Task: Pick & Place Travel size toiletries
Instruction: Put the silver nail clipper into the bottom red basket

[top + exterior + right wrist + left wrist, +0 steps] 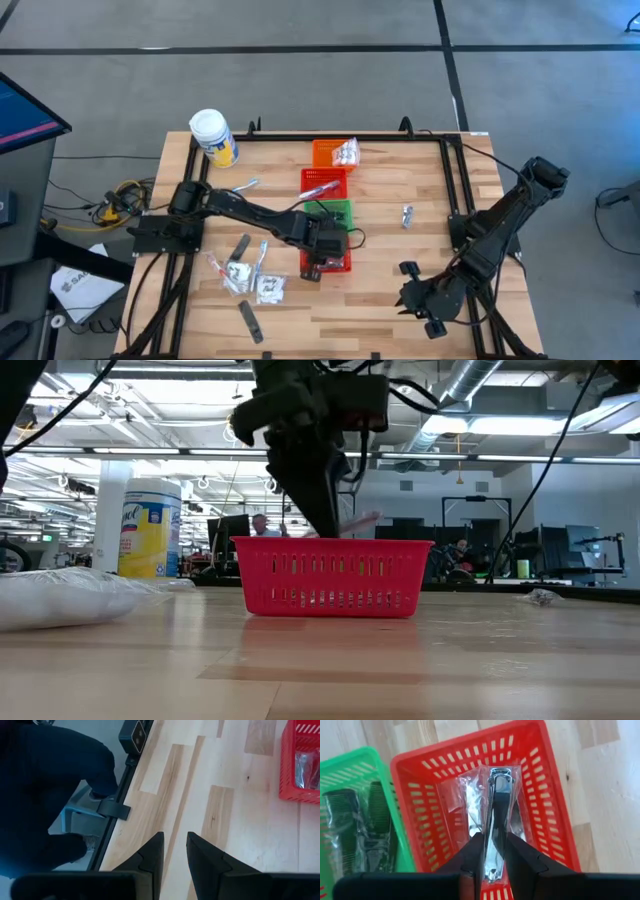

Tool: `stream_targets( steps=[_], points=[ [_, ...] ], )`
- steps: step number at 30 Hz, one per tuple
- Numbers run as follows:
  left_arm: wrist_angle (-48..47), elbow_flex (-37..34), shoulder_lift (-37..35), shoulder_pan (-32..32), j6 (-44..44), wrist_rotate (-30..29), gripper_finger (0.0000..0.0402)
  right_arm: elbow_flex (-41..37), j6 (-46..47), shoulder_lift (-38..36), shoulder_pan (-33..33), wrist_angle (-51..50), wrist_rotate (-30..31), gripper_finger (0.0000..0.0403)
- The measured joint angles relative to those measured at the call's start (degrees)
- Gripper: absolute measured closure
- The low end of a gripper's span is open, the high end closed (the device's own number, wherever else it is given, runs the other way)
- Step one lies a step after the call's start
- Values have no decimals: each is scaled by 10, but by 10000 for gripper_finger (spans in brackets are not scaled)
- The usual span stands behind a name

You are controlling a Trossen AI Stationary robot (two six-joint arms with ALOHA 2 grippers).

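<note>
**Left arm parked over the red basket with a wrapped nail clipper in its fingers**

Using the nearest red basket (327, 262) as the landmark. The left gripper (490, 855) hangs right over it, fingers pinched onto a silvery nail clipper in a clear wrapper (497, 815); the clipper's far end reaches down inside the basket, but I can't tell if it's touching the bottom. From table level you just see the dark gripper dipping in behind the basket's front wall.

Just beyond that basket sits a green basket (338, 213) holding dark combs in clear wrap (357, 827). Past that comes another red basket (324, 183) with a toothbrush lying in it, then an orange basket (330, 152) with a white sachet poking over its rim.

Off to the left of the landmark basket, loose on the table: clear sachets (250, 280), a dark strip (249, 320) and a toothbrush (236, 187). A small silvery item (407, 214) lies to the right.

The right gripper (174, 852) waits well right of the basket near the table's front edge, holding nothing, fingers just slightly apart. The white jar with yellow label (213, 137) stands at the far left corner.
</note>
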Motion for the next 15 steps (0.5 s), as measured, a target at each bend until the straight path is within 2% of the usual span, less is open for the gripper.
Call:
stream_targets(
  steps=[10, 15],
  points=[
    [-4, 0, 4, 0, -32, 0, 343, 0, -1, 0, 0, -2, 0, 326],
    [-3, -9, 4, 0, -36, -26, 343, 0, -2, 0, 0, -1, 0, 326]
  ],
)
